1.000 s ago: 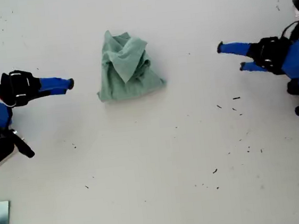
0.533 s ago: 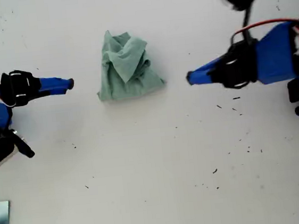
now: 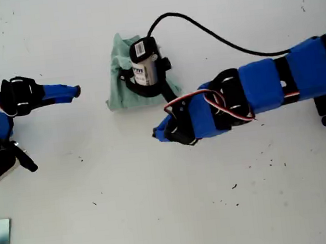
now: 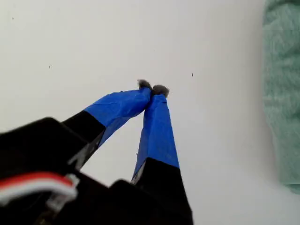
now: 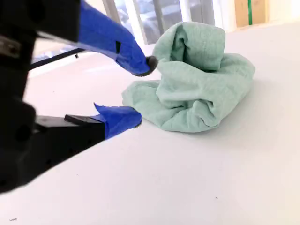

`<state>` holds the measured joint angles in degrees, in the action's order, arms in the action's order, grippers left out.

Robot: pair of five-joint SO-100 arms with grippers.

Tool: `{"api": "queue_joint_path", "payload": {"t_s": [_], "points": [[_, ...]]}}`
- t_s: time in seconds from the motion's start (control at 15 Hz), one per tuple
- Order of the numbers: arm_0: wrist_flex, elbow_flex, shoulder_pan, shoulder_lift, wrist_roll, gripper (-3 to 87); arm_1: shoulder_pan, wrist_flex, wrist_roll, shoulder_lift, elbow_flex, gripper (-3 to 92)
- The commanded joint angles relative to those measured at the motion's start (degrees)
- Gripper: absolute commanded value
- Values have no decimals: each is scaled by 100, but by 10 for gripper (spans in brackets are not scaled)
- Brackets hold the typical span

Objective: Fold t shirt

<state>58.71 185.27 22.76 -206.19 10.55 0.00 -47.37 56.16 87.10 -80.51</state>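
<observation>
The white table (image 3: 160, 204) fills the whole exterior view, dotted with some small dark specks. At the exterior view's left my first gripper (image 3: 77, 91) rests low, its two blue-taped fingers closed tip against tip with nothing between them, well apart from the cloth; the first wrist view shows the same closed tips (image 4: 152, 89) and only an edge of green fabric at the side. Going toward the exterior view's right, the t shirt (image 3: 125, 85) lies in the upper middle of the table as a crumpled heap, partly hidden under the wrist camera of the other arm. That arm reaches in from the exterior view's right, and my second gripper (image 5: 138, 96) is just beside the heap's near edge, its jaws spread wide and holding nothing. I judge the shirt light, soft and limp: it will sag and drag, not slide as one piece. A good hold seems the thin flat edge (image 5: 140, 101) lying on the table, not the bulky top fold, pinched deep enough to catch one layer.
</observation>
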Motion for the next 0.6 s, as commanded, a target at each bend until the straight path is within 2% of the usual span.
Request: {"api": "queue_joint_path", "payload": {"t_s": [0.0, 0.13, 0.2, 0.33, 0.4, 0.47, 0.53], "points": [[0, 62, 70, -18, -62, 133, 18, -132, 141, 88, 510, 2], [0, 62, 70, -18, -62, 133, 360, -185, 185, 79, 519, 2], [0, 62, 70, -18, -62, 133, 826, -132, 193, -18, 510, 2], [0, 62, 70, -18, -62, 133, 2487, 167, 624, -1301, 1740, 2], [0, 62, 70, -18, -62, 133, 3516, 580, 510, -2602, 3234, 2], [0, 62, 70, -18, -62, 133, 4298, 1477, 466, -3437, 4351, 5], [0, 62, 70, -18, -62, 133, 4781, 1784, 79, -2821, 4342, 7]]}}
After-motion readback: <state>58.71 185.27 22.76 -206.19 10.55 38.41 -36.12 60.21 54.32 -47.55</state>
